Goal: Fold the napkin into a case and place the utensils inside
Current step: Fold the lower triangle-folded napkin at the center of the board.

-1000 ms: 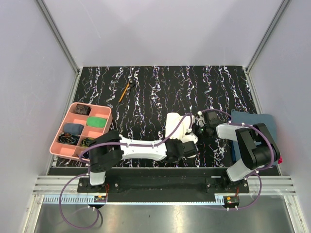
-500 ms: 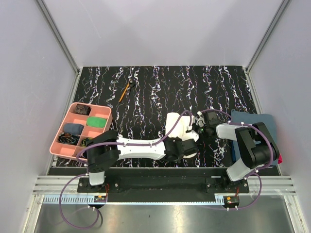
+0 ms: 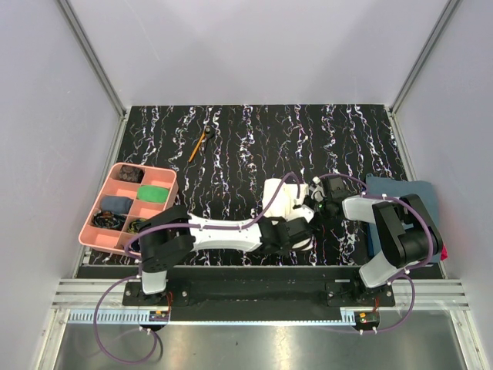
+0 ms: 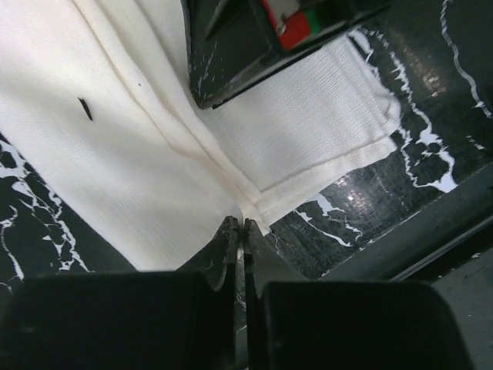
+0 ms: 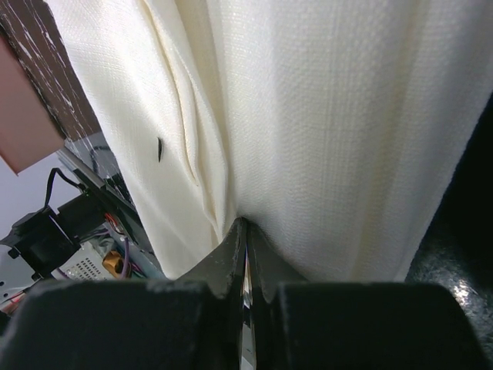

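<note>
Cream, finely woven napkin [image 4: 115,169], soft lengthwise creases, overlapped layers

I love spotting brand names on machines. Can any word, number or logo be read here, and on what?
None can be read.
Orange spot at the left arm's base: too small to read.
Red and green patch above the napkin: no letters show.
Pink tray and table: no writing.

Top camera looks down from behind; both wrist cameras sit close over the napkin [image 4: 115,154]
</note>
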Robot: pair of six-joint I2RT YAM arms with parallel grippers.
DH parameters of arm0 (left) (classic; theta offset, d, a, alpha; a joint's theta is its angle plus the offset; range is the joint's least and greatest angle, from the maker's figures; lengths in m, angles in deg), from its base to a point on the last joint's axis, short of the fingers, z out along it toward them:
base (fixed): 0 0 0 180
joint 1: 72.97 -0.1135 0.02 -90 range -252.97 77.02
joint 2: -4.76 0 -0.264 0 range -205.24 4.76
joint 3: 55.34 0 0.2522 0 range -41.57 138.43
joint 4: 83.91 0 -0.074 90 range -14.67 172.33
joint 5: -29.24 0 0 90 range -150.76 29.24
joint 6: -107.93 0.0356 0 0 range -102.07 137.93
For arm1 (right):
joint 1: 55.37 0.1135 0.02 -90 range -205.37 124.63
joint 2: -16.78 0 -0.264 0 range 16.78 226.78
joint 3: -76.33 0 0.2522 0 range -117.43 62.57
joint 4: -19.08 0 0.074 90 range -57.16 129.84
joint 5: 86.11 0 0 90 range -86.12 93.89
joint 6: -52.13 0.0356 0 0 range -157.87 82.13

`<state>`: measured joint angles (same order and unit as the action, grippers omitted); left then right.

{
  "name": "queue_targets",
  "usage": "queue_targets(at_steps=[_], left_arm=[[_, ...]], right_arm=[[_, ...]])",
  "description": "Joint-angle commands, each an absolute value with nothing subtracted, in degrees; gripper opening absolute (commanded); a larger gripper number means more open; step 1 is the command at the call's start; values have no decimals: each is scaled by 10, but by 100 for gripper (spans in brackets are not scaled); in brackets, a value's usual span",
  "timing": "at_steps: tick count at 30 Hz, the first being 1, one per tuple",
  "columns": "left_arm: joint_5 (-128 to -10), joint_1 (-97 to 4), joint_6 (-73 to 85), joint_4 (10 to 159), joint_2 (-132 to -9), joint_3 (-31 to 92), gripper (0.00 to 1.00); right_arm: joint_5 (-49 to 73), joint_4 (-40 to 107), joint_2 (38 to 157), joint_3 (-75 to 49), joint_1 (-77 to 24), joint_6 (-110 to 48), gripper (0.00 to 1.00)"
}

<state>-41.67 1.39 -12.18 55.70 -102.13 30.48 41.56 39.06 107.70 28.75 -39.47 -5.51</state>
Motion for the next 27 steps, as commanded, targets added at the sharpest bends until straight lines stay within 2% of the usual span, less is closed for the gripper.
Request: queue_targets(at_steps=[1,9,13,14,17,20,23,27], left_arm=[[-450,2,-143,631,-1018,261,0],[-454,-4,-141,629,-993,241,0],[-464,-6,-136,619,-956,244,20],[-471,-8,-135,614,-947,247,27],[-488,-24,-134,607,-893,247,38],[-511,-61,-134,604,-836,239,38],[-550,-124,-143,617,-787,215,32],[-645,-234,-158,689,-785,191,17]], right_arm=[[409,400,1067,280,-395,-55,6],[407,436,1042,257,-395,-60,7],[403,465,1017,244,-395,-65,8],[401,471,1010,243,-395,-68,11],[397,497,989,230,-395,-73,16],[402,513,976,223,-395,-75,17],[404,518,975,221,-385,-75,19],[403,500,990,210,-339,-54,20]])
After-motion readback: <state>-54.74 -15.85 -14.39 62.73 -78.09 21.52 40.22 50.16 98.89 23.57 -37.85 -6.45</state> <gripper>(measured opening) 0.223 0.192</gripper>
